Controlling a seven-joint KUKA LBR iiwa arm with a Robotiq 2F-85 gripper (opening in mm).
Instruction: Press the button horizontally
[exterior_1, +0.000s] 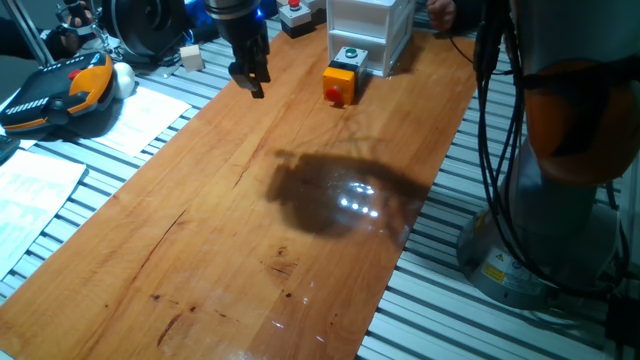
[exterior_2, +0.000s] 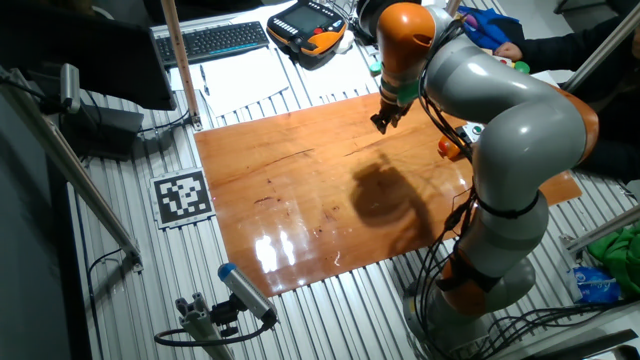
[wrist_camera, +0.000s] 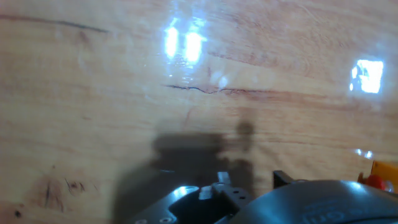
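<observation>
The small round red button (exterior_1: 333, 93) sits on one side face of a small yellow-orange cube-shaped box (exterior_1: 340, 78), which stands on the long wooden counter (exterior_1: 300, 230) near its far end in the one fixed view. In that view the button's face points toward the camera and slightly left, so its press axis runs level with the counter surface, not downward.

The black two-finger tool (exterior_1: 251, 80) hangs above the counter to the left of the yellow-orange box in that view, well apart from it, fingers pointing down. The hand view catches only an orange-and-red sliver of the box at its lower right edge (wrist_camera: 380, 176); the box is off to the tool's side, not under it. Tool state: partly open; cannot tell whether the fingers are moving.

Judgement: the coming move turns on lowering to button height and approaching sideways along the button's axis from its red face.

Just behind the yellow-orange box stands a grey-housed box with a green round button (exterior_1: 350, 57), and behind that a white translucent drawer unit (exterior_1: 370, 30); its contents are not discernible.
</observation>
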